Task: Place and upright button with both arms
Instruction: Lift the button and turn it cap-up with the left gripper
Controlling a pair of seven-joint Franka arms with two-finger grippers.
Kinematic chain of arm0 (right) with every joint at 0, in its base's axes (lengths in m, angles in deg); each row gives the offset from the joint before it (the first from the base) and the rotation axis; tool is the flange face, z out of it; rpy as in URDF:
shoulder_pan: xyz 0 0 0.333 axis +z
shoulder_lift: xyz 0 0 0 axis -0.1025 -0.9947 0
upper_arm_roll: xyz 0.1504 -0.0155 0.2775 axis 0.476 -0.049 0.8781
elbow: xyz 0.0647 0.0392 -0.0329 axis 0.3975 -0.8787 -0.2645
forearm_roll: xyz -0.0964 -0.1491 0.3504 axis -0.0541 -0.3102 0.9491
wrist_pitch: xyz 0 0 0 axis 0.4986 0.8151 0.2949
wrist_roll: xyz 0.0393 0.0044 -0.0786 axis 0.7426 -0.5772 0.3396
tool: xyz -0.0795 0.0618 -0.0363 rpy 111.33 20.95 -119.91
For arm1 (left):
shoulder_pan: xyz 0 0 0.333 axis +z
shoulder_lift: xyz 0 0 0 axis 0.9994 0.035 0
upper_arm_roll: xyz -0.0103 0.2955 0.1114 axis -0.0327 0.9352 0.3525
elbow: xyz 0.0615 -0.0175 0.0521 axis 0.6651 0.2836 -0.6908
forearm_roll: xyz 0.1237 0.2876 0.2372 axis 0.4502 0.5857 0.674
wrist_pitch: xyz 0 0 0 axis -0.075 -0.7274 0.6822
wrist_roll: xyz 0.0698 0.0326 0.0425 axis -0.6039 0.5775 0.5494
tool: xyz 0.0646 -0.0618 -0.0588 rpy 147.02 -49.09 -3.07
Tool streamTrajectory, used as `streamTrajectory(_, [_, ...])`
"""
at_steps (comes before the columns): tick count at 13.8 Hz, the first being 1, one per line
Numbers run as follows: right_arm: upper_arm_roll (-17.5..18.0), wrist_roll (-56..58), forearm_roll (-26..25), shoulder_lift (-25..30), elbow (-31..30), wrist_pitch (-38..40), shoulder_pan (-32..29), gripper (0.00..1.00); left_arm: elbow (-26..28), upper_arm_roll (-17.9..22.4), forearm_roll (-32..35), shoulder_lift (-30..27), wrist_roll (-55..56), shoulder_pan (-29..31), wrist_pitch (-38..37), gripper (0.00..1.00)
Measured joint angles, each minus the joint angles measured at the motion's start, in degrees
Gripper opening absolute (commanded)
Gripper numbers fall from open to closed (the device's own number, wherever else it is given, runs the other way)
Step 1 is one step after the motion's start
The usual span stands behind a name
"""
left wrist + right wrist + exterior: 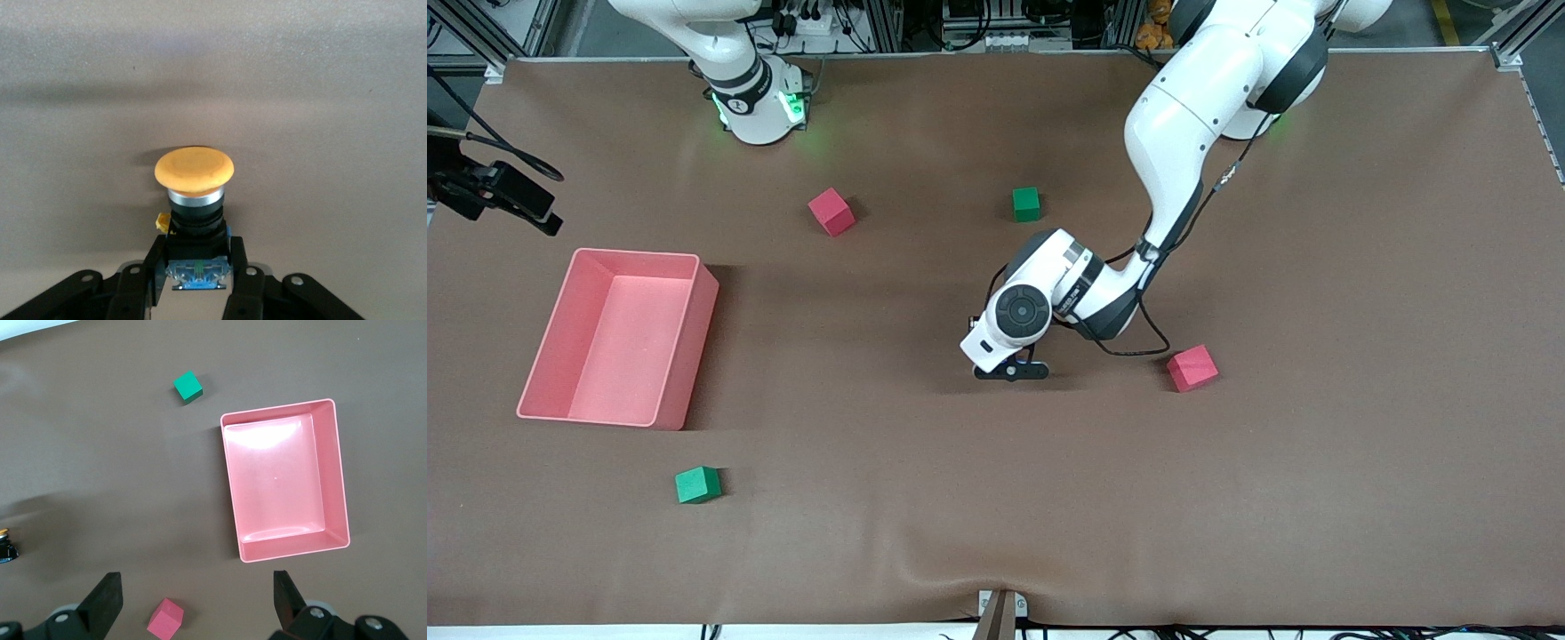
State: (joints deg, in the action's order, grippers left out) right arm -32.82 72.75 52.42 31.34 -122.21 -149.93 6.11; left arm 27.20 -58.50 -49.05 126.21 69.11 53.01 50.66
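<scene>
The button [194,168] has a round orange cap, a black body and a bluish base. My left gripper [198,270] is shut on that base, one finger [155,267] on each side, with the cap pointing away from the hand. In the front view the left gripper [1014,370] is low over the middle of the table, and its wrist hides the button there. My right gripper [197,600] is open with nothing between its fingers. It hangs high over the table by the pink bin [340,473]. It is partly in the front view.
The pink bin [685,356] stands toward the right arm's end. Red cubes lie near the right arm's base [831,212] and beside the left gripper [1192,368]. One green cube [1026,204] lies farther from the front camera, another [697,484] nearer than the bin.
</scene>
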Motion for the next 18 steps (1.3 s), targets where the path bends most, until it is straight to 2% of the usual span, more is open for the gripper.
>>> streamTrajectory(8, [-0.49,5.23,0.00,-0.04,0.00,0.68,0.00,1.00,-1.98,0.62,-0.12,-1.03,11.12,-1.43,0.63,0.00])
streamTrajectory(15, [-0.50,7.93,0.00,-0.09,0.00,1.26,0.00,1.00,-2.22,9.75,0.00,-5.06,24.07,-9.73,5.20,0.00])
streamTrajectory(18, [-0.50,8.01,0.00,-0.09,0.00,1.34,0.00,1.00,-2.15,15.22,0.52,-5.30,30.02,-14.44,8.95,0.00])
